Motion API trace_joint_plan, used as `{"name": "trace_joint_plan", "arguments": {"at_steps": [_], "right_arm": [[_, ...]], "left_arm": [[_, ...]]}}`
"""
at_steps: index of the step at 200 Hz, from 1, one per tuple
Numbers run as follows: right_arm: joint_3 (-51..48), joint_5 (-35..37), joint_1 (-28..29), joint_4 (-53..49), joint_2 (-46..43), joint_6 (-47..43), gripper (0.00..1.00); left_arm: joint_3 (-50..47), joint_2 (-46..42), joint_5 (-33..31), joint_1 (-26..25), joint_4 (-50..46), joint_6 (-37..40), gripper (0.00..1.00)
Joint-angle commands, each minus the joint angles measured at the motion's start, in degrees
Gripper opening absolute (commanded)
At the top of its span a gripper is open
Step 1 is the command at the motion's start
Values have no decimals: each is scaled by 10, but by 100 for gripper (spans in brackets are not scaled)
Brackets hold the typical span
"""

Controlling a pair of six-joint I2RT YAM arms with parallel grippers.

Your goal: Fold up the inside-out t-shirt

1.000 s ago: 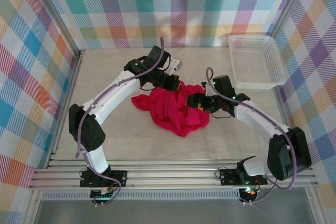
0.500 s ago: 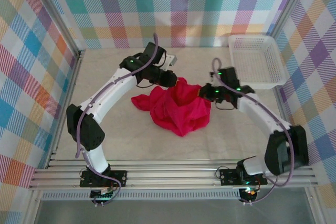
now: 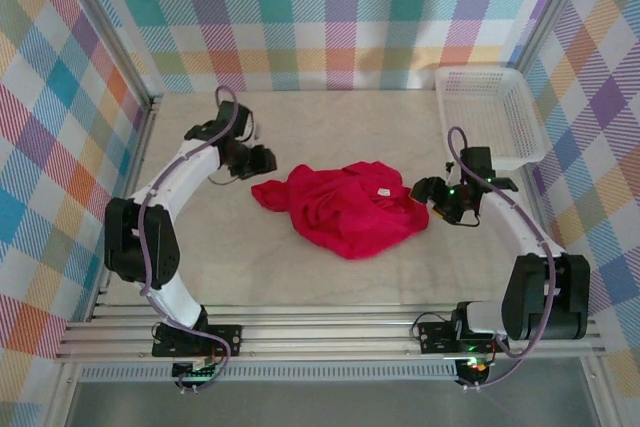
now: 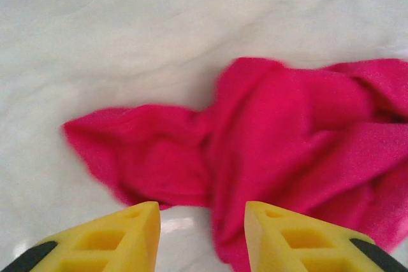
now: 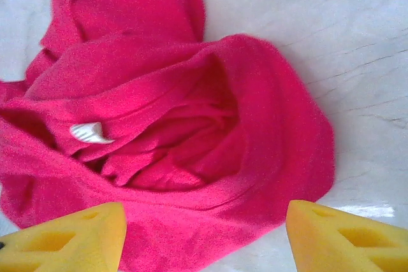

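t-shirt lies crumpled centre frame; we see left gripper just left of it and right gripper at its right, both with jaws apart, empty.

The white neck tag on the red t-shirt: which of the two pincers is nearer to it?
The right pincer. The tag lies on the right part of the t-shirt, close to that pincer; the left pincer sits beyond the opposite edge.

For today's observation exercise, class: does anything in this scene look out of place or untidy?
The red t-shirt lies crumpled in a heap rather than spread flat, its white neck tag exposed on the outside. The left gripper and right gripper stand open on either side, holding nothing.
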Motion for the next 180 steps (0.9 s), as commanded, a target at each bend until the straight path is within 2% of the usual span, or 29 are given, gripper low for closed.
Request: {"name": "trace_joint_plan", "arguments": {"at_steps": [1, 24, 45, 93, 121, 132, 147, 157, 164, 173, 180], "right_arm": [[26, -29, 61, 9, -19, 21, 67], [62, -25, 132, 27, 35, 14, 67], [101, -23, 171, 42, 100, 5, 68], [186, -21, 201, 61, 226, -9, 75], [226, -24, 218, 59, 279, -10, 74], [232, -29, 225, 68, 289, -4, 66], [237, -36, 229, 79, 295, 6, 39], [239, -37, 229, 79, 294, 10, 19], [242, -35, 229, 75, 292, 10, 10], [249, -29, 229, 60, 284, 7, 0], [258, -23, 228, 46, 276, 2, 0]], "left_arm": [[-49, -26, 9, 29, 49, -42, 42], [-77, -2, 11, 44, 73, -47, 43], [-92, 21, 13, 44, 99, -56, 43], [-98, 74, 46, 43, 153, -84, 44], [-111, 97, 56, 43, 177, -95, 45], [-117, 106, 58, 42, 187, -100, 43], [-121, 118, 64, 41, 202, -108, 37], [-121, 122, 70, 41, 211, -113, 27], [-119, 123, 72, 41, 212, -114, 18], [-110, 121, 71, 41, 204, -114, 7], [-99, 115, 68, 41, 191, -110, 0]]}}
